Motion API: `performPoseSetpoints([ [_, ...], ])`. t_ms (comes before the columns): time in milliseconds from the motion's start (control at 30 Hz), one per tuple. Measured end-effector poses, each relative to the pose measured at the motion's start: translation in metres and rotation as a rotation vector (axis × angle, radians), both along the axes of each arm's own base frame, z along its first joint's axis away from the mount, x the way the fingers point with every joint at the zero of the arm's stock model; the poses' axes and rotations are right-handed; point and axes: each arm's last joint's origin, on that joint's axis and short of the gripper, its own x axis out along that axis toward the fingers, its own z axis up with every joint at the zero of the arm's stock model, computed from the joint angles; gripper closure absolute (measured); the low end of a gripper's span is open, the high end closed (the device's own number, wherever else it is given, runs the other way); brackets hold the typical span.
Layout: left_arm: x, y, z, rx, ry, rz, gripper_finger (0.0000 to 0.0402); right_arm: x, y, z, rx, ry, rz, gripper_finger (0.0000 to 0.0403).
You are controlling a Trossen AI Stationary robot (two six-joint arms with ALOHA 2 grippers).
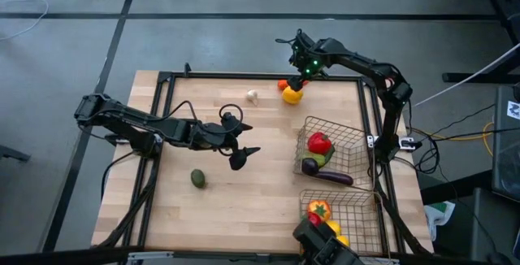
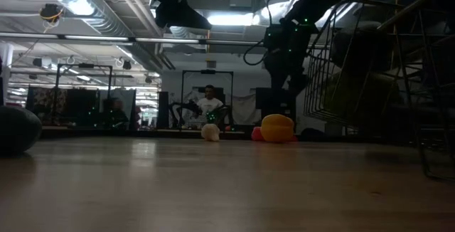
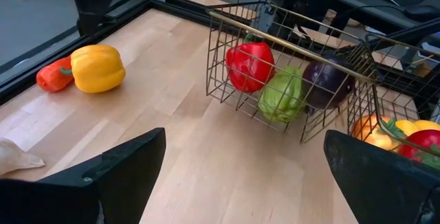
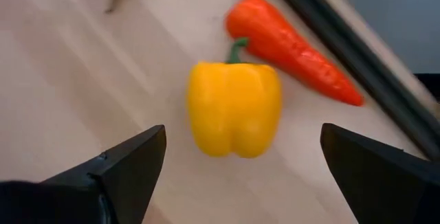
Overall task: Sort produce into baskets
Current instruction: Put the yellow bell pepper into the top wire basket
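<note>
Near the table's front right corner the baskets hold produce. At the far edge, the released right end effector hovers over the yellow pepper; next it must descend and clench. The left end effector, also released, waits mid-table.

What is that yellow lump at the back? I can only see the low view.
Observer: A yellow bell pepper. The right gripper hovers above it, jaws open.
Operator: What's in the wire basket?
Observer: That basket holds a red pepper, a green pepper and a purple eggplant.
Operator: Where's the other arm?
Observer: The left gripper is over the middle of the table, jaws open and empty, with a green avocado lying near it.
</note>
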Motion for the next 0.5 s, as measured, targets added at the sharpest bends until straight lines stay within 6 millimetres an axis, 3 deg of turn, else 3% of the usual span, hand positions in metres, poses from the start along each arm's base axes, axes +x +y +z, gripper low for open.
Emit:
performPoseSetpoints([
  [500,-0.0001,-0.0003,0.0,0.0,0.0,-0.001,0.0009,0.0044,0.0026,-0.0054,0.05,-0.03,0.073,0.002],
])
